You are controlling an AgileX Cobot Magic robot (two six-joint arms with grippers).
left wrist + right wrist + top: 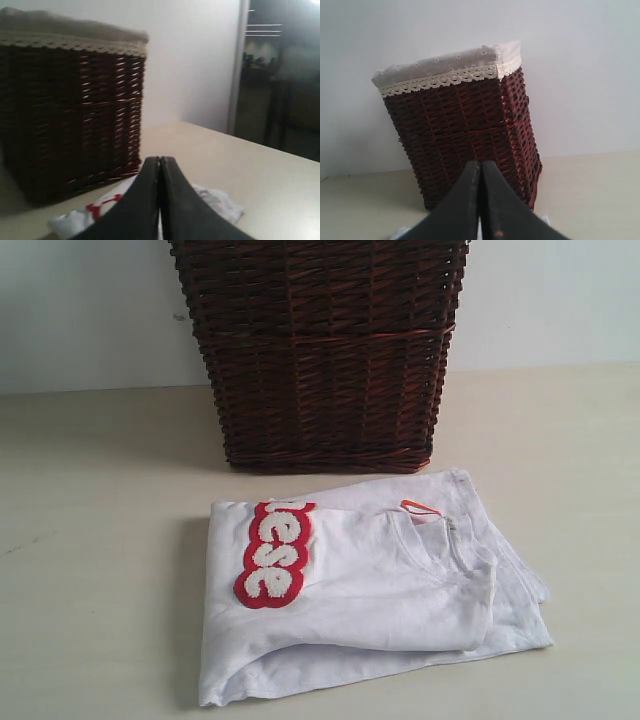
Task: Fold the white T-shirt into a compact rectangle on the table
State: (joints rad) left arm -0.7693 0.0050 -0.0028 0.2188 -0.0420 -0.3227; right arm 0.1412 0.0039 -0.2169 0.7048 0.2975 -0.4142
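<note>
Pale beige smooth tabletop (90,540) fills scene, plain white wall (90,310) behind. White short-sleeved cotton T-shirt (380,585) lies folded on it in a rough rectangle, layers uneven at right edge. Fuzzy white letters on red outline (275,555) face up; small orange neck tag (420,508) peeks out. Dark brown wicker basket (320,360) stands just behind shirt. Left gripper (160,161) pressed together, holding nothing, shirt beyond its fingers. Right gripper (480,164) pressed together, empty, facing basket.
</note>
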